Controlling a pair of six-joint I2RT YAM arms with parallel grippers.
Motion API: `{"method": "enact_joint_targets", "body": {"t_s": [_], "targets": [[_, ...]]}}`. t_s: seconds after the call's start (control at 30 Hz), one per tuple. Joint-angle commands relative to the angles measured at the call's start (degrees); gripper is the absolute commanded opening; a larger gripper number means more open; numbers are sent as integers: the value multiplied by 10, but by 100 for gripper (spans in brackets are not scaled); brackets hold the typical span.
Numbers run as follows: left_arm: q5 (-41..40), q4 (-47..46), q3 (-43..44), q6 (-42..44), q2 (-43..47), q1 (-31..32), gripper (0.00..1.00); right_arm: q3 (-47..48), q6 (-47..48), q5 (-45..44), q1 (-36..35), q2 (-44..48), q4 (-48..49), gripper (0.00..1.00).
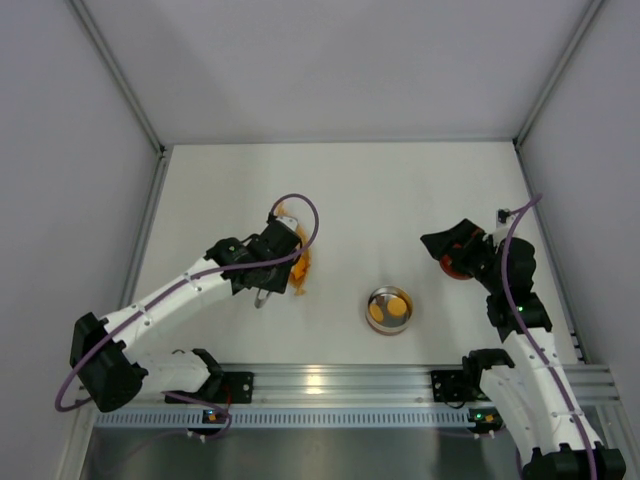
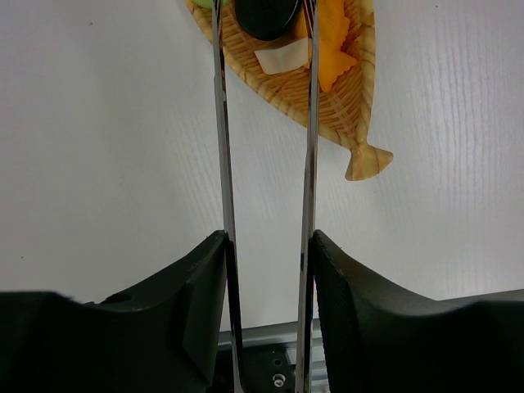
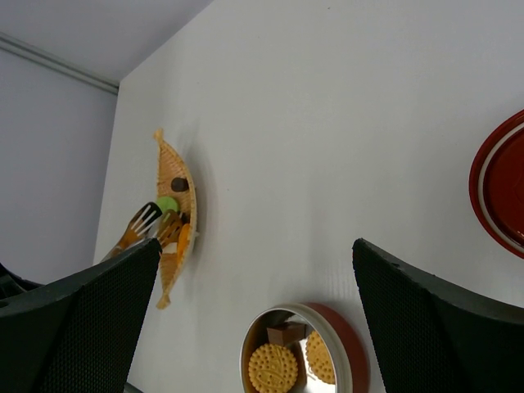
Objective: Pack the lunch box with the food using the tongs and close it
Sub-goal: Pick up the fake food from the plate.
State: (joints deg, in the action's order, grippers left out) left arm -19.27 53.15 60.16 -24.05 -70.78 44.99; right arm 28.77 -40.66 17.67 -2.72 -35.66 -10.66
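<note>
The left gripper (image 2: pixel 266 246) clamps the tongs (image 2: pixel 222 147), their tips straddling the food (image 2: pixel 262 18) ahead. The right gripper (image 3: pixel 255 246) gapes wide and empty near the red lid (image 3: pixel 501 184).

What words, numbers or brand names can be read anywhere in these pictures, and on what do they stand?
There is no text that can be read in any view.
red lid: only part of it shows at the picture's edge, and no lettering is on that part.
biscuits in the round tin: a dotted surface pattern, too small to make out letters.
tongs and woven fish-shaped tray: plain, no marks.
</note>
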Motion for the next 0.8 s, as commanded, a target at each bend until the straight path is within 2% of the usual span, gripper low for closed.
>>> {"method": "enact_joint_targets", "body": {"t_s": [0.0, 0.77], "targets": [[-4, -23, -7, 8, 5, -5, 49, 5, 5, 2, 5, 2, 44, 99], [-55, -12, 14, 8, 2, -6, 46, 1, 3, -1, 5, 8, 42, 100]]}}
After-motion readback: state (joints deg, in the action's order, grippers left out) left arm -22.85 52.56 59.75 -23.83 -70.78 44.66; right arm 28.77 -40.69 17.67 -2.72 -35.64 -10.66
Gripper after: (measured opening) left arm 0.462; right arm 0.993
